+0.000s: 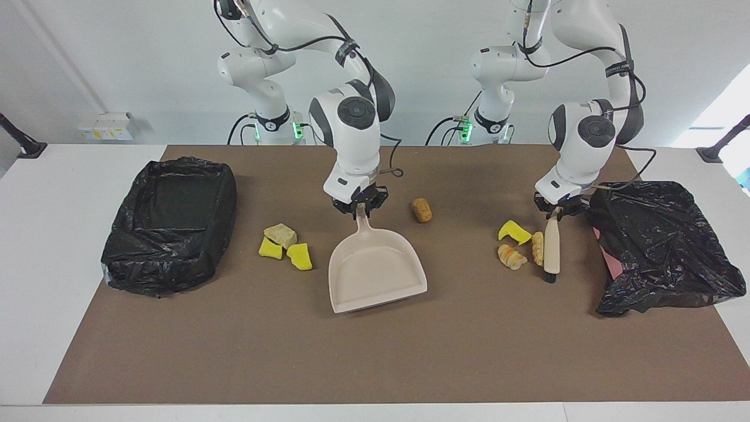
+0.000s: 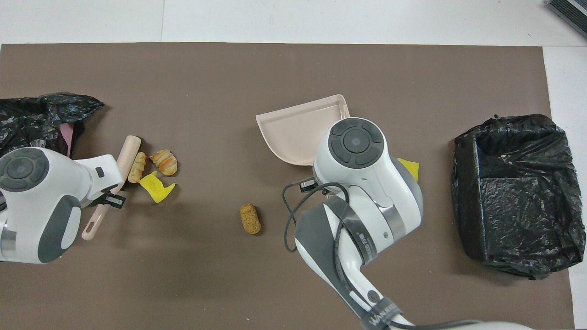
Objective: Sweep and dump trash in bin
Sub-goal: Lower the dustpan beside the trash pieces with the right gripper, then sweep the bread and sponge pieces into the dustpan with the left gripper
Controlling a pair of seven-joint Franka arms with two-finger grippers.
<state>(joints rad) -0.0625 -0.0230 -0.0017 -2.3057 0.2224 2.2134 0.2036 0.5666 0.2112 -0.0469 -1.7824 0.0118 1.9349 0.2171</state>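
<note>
My right gripper (image 1: 358,210) is clenched on the handle of the pale pink plastic dustpan (image 1: 377,266), near the middle of the brown mat (image 1: 375,351). The pan lies flat, its open mouth toward the desk edge farthest from me.

My left gripper (image 1: 557,212) grasps the top of the cream-handled brush (image 1: 551,249), which stands tilted with its dark tip toward the desk edge farthest from me.

Trash by the brush: a yellow sponge scrap (image 1: 514,231), a striped croissant-shaped piece (image 1: 511,256) and a small ridged tan piece (image 1: 537,247) touching the brush handle. In the overhead view the same cluster shows as the yellow scrap (image 2: 156,187), the croissant piece (image 2: 164,161) and the tan piece (image 2: 136,167) against the brush (image 2: 120,167).

A brown cork-like lump (image 1: 421,210) sits alone between the two grippers, nearer my side of the mat.

Beside the dustpan, toward my right arm's end: a beige sponge chunk (image 1: 280,234) and two yellow sponge pieces (image 1: 270,248) (image 1: 300,256), close together.

The black-bag-lined bin (image 1: 170,223) stands open at my right arm's end of the mat. A crumpled black plastic bag (image 1: 662,246) over something pink lies at my left arm's end, just beside the brush.
</note>
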